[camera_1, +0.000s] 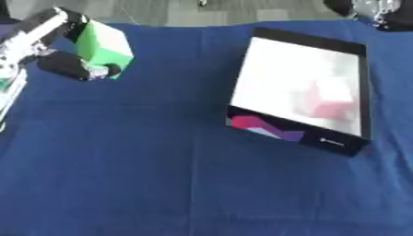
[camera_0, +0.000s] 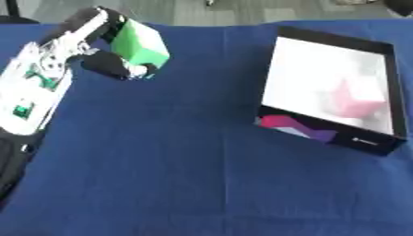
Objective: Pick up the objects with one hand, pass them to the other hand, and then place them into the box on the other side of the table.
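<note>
Left eye view: left hand (camera_0: 103, 44) near the table's (camera_0: 185, 184) far left corner, at the end of a white and silver forearm (camera_0: 36, 85) slanting in from the left edge. Fingers (camera_0: 90, 22) curled over the top of a block (camera_0: 138, 44), thumb (camera_0: 121, 67) hooked under its lower edge, so closed round the block. Block green on the front face, white on the upper side, tilted, with its lower corner pointing toward the table's middle. Lifted clear of the cloth. Blue cloth over the whole table, a faint crease running from the far edge to the near edge down the middle. Bare stretch of cloth between block and box.

Farther right, box (camera_0: 392, 87) lying on the right half of the table, well apart from the block, its long sides running roughly left to right. Black walls, pale interior, a magenta and purple pattern on the near wall. Inside, toward the near right corner, a pink item (camera_0: 355, 99), blurred, shape not clear. Right hand at the top right corner of the right eye view. Beyond the table's far edge, grey floor (camera_0: 218, 11).
</note>
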Controlling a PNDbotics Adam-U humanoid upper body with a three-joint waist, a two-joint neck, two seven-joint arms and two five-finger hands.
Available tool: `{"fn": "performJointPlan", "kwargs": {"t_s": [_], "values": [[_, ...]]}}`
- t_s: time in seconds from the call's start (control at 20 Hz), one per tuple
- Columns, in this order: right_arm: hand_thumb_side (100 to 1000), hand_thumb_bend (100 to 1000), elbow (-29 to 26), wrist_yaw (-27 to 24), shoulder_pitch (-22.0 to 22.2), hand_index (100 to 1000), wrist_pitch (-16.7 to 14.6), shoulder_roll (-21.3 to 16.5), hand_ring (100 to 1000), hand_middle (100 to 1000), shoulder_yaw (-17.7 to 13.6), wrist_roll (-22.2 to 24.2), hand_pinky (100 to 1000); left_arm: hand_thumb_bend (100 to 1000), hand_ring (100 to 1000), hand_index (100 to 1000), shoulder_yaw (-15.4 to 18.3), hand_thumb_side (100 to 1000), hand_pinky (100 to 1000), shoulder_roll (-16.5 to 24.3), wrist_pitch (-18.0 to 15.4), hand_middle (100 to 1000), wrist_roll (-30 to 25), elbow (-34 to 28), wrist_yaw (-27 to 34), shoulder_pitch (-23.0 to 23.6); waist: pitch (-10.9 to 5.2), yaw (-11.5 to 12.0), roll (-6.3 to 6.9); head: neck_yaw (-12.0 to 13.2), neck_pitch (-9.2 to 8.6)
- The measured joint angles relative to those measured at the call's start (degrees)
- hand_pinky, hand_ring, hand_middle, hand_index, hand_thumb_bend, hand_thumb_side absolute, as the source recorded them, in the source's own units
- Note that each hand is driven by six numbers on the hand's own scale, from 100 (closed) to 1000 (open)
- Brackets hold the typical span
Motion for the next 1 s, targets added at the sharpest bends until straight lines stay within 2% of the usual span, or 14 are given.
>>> {"fn": "performJointPlan", "kwargs": {"t_s": [0.1,0.15,0.2,0.7,1.0], "values": [[179,583,-0.01,1.53,-1.30,886,-0.26,0.00,829,730,1.22,1.38,840,120,622,536,-0.22,241,740,-1.15,-2.05,551,2.13,0.00,1.10,0.87,0.00,0.00,-0.18,-0.23,0.00],[132,626,-0.03,2.42,-1.84,885,-0.32,0.01,829,730,1.83,1.97,840,118,621,536,-0.36,243,740,-1.65,-3.00,550,3.08,-0.03,1.63,1.25,0.00,0.00,-0.20,-0.35,-0.01],[176,597,-0.03,3.33,-2.28,884,-0.35,0.06,830,733,2.43,2.54,840,115,619,536,-0.52,244,739,-2.13,-3.87,549,3.95,-0.11,2.15,1.62,0.00,0.01,-0.23,-0.44,-0.01],[165,615,-0.12,12.22,-4.94,879,-0.92,1.39,833,748,7.74,6.86,841,100,610,538,-1.57,240,738,-5.88,-10.19,547,9.94,-2.62,3.13,5.27,0.00,0.24,-0.77,-1.02,0.10],[161,616,-0.13,16.43,-5.94,880,-1.82,2.69,835,755,10.26,9.31,842,100,602,536,-1.93,241,734,-7.76,-12.58,543,11.91,-3.23,0.92,7.03,0.00,0.59,-1.26,-1.90,1.49]]}}
